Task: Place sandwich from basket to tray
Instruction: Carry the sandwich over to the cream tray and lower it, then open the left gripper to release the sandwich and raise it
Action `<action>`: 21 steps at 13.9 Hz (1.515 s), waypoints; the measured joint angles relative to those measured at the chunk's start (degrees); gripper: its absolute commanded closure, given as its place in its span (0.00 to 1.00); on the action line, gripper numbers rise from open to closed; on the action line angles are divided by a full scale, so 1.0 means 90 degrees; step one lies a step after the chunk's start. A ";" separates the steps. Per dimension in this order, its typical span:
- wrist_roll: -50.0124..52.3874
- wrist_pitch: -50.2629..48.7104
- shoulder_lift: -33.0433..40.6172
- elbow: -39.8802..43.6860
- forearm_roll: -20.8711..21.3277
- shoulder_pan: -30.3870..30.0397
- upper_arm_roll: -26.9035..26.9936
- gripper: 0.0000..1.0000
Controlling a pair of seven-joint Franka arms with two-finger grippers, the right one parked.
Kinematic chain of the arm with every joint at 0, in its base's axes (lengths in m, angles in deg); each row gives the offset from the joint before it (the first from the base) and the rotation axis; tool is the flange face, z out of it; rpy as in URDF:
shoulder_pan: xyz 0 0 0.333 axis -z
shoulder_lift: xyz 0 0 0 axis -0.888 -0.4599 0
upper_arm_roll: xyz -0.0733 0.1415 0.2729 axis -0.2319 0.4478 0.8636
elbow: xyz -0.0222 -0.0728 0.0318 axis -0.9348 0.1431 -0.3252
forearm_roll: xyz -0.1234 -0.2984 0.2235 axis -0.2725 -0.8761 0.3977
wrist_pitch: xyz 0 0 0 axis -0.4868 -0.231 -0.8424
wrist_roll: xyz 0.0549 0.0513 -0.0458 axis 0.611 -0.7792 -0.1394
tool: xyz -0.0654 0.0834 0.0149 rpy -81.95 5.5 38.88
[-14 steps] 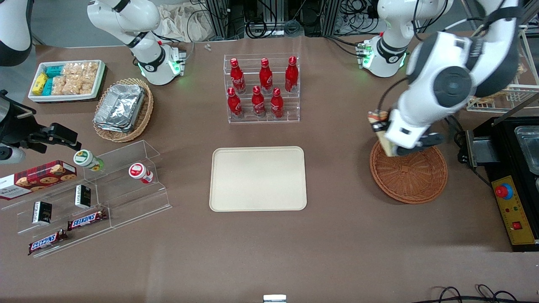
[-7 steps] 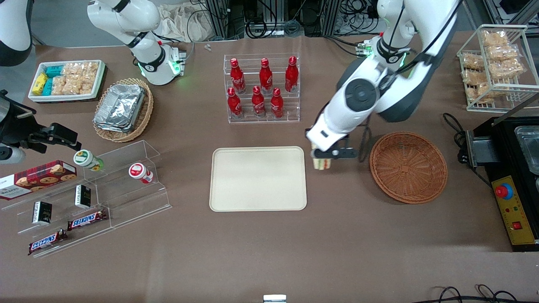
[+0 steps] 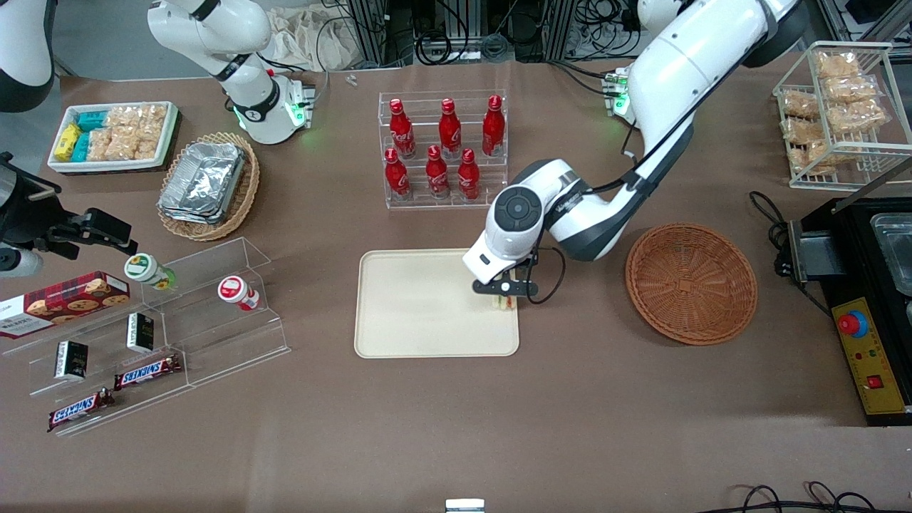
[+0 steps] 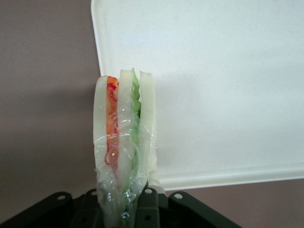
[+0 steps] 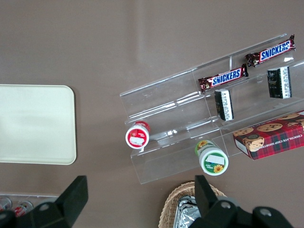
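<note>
My left gripper (image 3: 504, 298) is shut on the sandwich (image 3: 505, 302), a plastic-wrapped wedge of pale bread with orange-red and green filling (image 4: 124, 142). It hangs low over the cream tray (image 3: 420, 306), at the tray's edge nearest the basket. The wrist view has the sandwich standing on edge between my fingers (image 4: 152, 206), over the tray's corner (image 4: 213, 85). The round reddish-brown wicker basket (image 3: 690, 282) sits on the table toward the working arm's end, with nothing in it.
A clear rack of red bottles (image 3: 443, 149) stands farther from the camera than the tray. A tan basket of foil containers (image 3: 208, 184), a white snack tray (image 3: 114, 135) and acrylic shelves (image 3: 164, 328) lie toward the parked arm's end. A wire rack (image 3: 841, 107) and black appliance (image 3: 862, 285) flank the basket.
My gripper has carried the sandwich from above the basket's rim, across the bare table, to over the tray's edge and lower. The basket stands empty.
</note>
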 measured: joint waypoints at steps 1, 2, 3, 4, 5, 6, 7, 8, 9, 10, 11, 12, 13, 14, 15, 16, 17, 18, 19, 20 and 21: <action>0.0000 0.0063 -0.0106 0.0020 0.0042 -0.0001 0.0009 0.97; 0.0000 0.0143 -0.0179 0.0026 0.0057 -0.0001 0.0017 0.94; 0.0000 0.0260 -0.0236 0.0027 0.0061 -0.0001 0.0022 0.82; 0.0000 0.0374 -0.0285 0.0028 0.0062 -0.0001 0.0024 0.22; 0.0000 0.0460 -0.0332 0.0028 0.0063 0.0000 0.0028 0.00; 0.0000 0.0504 -0.0367 0.0030 0.0077 0.0001 0.0049 0.00; 0.0000 0.0523 -0.0386 0.0033 0.0142 0.0000 0.0089 0.00; 0.0001 0.0527 -0.0392 0.0038 0.0274 -0.0004 0.0128 0.00; 0.0017 0.0527 -0.0392 0.0053 0.0380 -0.0010 0.0148 0.00; 0.0034 0.0528 -0.0386 0.0103 0.0424 -0.0017 0.0150 0.00; 0.0053 0.0531 -0.0349 0.0178 0.0433 -0.0019 0.0148 0.00; 0.0071 0.0517 -0.0250 0.0264 0.0433 -0.0021 0.0143 0.00; 0.0110 0.0405 -0.0070 0.0333 0.0433 -0.0024 0.0141 0.00; 0.0183 0.0142 0.0181 0.0396 0.0429 -0.0027 0.0136 0.00; 0.0260 -0.0176 0.0495 0.0454 0.0403 -0.0031 0.0130 0.00; 0.0293 -0.0502 0.0828 0.0484 0.0364 -0.0031 0.0123 0.00; 0.0312 -0.0872 0.1166 0.0498 0.0309 -0.0038 0.0118 0.00; 0.0312 -0.1326 0.1496 0.0504 0.0161 -0.0074 0.0118 0.00; 0.0212 -0.1799 0.1810 0.0509 -0.0087 -0.0158 0.0119 0.00; -0.0069 -0.2207 0.2117 0.0511 -0.0352 -0.0288 0.0125 0.00; -0.0394 -0.2504 0.2391 0.0513 -0.0532 -0.0442 0.0149 0.00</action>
